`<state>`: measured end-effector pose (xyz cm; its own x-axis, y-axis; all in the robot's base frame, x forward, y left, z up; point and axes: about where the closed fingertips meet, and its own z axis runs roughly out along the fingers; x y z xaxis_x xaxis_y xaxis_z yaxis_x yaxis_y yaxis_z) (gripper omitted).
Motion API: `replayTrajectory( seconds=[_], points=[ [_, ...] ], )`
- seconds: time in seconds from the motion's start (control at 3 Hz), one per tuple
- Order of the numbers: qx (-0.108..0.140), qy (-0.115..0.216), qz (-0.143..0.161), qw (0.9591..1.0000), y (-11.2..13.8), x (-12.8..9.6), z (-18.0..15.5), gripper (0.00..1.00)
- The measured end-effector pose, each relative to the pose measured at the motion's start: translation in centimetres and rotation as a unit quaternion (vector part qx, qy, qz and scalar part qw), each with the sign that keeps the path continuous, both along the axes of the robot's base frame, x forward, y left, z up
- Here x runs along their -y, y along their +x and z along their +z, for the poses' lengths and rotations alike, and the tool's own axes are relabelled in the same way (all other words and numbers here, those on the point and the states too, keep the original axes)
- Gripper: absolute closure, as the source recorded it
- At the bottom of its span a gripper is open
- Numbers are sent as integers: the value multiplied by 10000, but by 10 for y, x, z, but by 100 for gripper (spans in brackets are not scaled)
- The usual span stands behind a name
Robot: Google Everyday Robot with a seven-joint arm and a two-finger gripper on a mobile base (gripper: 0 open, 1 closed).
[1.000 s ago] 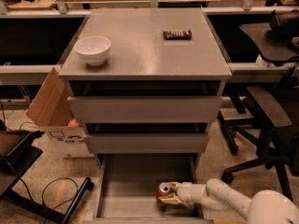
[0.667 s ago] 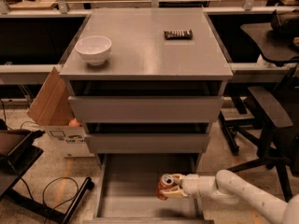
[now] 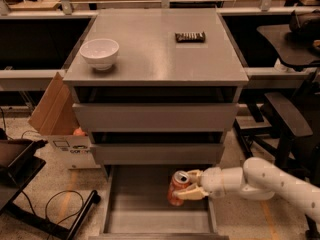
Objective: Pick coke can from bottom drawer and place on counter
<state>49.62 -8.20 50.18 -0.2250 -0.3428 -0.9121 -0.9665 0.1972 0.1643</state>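
In the camera view, the cream two-finger pincer (image 3: pixel 192 186) reaches in from the right, clamped on the small red coke can (image 3: pixel 177 188), which tilts at the right side of the open grey bottom drawer (image 3: pixel 140 209). On the matte grey worktop (image 3: pixel 150 49) sit a white bowl (image 3: pixel 100 53) and a flat dark snack bar (image 3: pixel 190 36), well apart.

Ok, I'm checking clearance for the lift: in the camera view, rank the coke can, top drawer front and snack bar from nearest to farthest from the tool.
The tool is over the bottom drawer's right side.
1. coke can, held in the tool.
2. top drawer front, higher up the cabinet.
3. snack bar, far back on the counter.
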Motion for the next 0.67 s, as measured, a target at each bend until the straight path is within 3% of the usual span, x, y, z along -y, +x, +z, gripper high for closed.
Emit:
replayTrajectory(
  seconds=[0.33, 0.67],
  points=[
    [108, -346, -11, 9993, 31, 4, 93, 100],
    [358, -846, -90, 9957, 70, 7, 194, 100]
  ],
)
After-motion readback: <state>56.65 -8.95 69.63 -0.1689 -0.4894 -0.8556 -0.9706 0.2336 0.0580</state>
